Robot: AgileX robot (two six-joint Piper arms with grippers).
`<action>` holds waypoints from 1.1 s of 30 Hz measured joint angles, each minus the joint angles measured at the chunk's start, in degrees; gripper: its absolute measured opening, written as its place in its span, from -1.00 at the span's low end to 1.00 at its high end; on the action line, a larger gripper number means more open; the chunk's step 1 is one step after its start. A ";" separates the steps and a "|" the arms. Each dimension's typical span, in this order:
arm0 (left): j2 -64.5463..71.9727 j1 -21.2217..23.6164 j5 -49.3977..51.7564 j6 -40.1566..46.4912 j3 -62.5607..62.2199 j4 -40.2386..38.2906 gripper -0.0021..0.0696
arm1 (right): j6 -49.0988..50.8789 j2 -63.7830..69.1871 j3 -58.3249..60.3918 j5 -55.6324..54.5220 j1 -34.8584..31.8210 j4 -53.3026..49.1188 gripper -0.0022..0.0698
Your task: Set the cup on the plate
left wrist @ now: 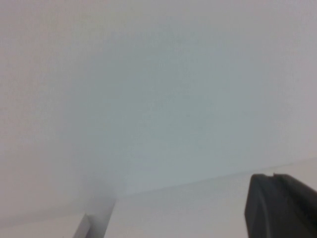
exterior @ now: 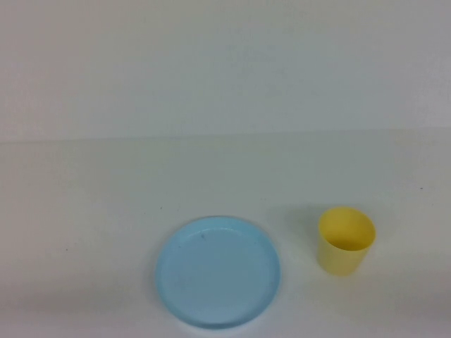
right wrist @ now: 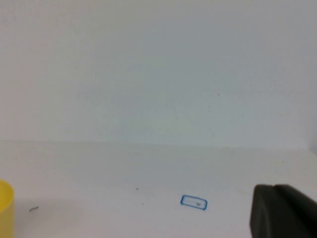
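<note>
The yellow cup (exterior: 345,240) stands upright on the white table, to the right of the light-blue plate (exterior: 217,272) and apart from it. The plate lies flat near the table's front edge with nothing on it. Neither arm shows in the high view. My left gripper (left wrist: 273,176) is shut, its dark fingers pressed together, holding nothing, with only table and wall before it. My right gripper (right wrist: 274,188) is also shut and holds nothing. A sliver of the cup (right wrist: 6,208) shows at the edge of the right wrist view, well away from those fingers.
The white table (exterior: 106,197) runs back to a plain white wall. A small blue-outlined rectangle (right wrist: 193,202) is marked on the table surface in front of my right gripper.
</note>
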 joint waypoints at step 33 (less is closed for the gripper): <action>0.08 -0.11 1.21 -11.37 0.00 -15.81 -0.94 | 0.00 0.00 0.00 -16.65 0.00 -0.55 -0.90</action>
